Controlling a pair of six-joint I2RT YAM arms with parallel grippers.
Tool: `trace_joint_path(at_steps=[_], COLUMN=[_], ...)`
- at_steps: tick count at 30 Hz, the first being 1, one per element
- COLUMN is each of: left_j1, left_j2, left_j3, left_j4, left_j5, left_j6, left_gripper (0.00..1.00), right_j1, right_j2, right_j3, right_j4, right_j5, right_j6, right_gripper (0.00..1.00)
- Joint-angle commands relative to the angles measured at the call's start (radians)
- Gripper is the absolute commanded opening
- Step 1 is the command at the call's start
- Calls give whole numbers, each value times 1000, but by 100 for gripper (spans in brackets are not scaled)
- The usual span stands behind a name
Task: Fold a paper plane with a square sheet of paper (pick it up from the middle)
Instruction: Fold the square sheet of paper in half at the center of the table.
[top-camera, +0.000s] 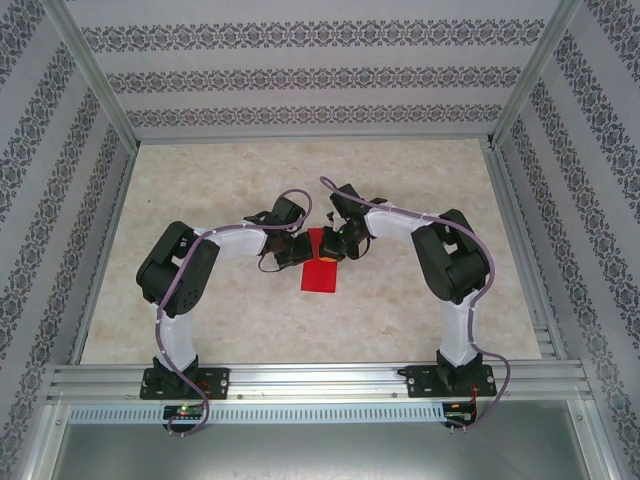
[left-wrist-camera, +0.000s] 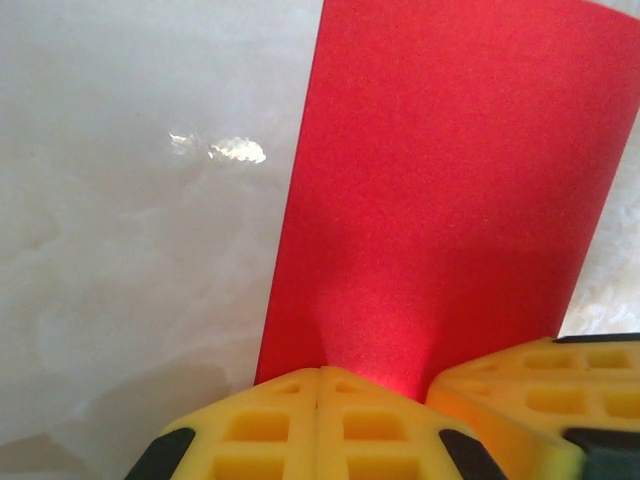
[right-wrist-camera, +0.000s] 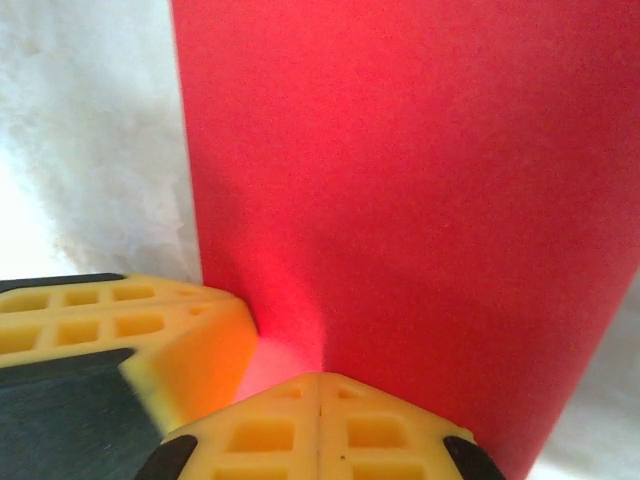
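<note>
The left gripper (left-wrist-camera: 318, 400) has its yellow pads clenched together on one edge of the square sheet of paper (left-wrist-camera: 450, 200); just beside it the right gripper (right-wrist-camera: 320, 415) is likewise clamped on that same edge, the two pinches side by side near its middle; the paper puckers slightly where they bite; the rest lies flat on the pale table (left-wrist-camera: 130, 250), between the two arms. I judge the sheet featherlight, limp, easily creased or torn; a shallow edge pinch and a gentle lift should suit it. Count: one red sheet, uncreased; two grippers.
</note>
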Motion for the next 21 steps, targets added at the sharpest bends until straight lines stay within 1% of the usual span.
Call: trace_joint_path(at_steps=[1, 11, 17, 21], left_j1=[-13, -13, -15, -16], left_j2=[90, 105, 113, 108], left_j3=[-51, -47, -54, -63], left_j4=[-177, -217, -219, -213], left_j5=[-114, -145, -148, -148], left_j6=[-9, -5, -5, -6], left_gripper=[3, 3, 0, 0], right_j1=[3, -53, -98, -136], right_j2=[17, -8, -51, -102], right_j3=[12, -96, -204, -300], right_j4=[-17, -3, 20, 64], right_j5=[18, 52, 71, 59], right_j6=[-14, -41, -61, -75], right_gripper=[0, 0, 0, 0])
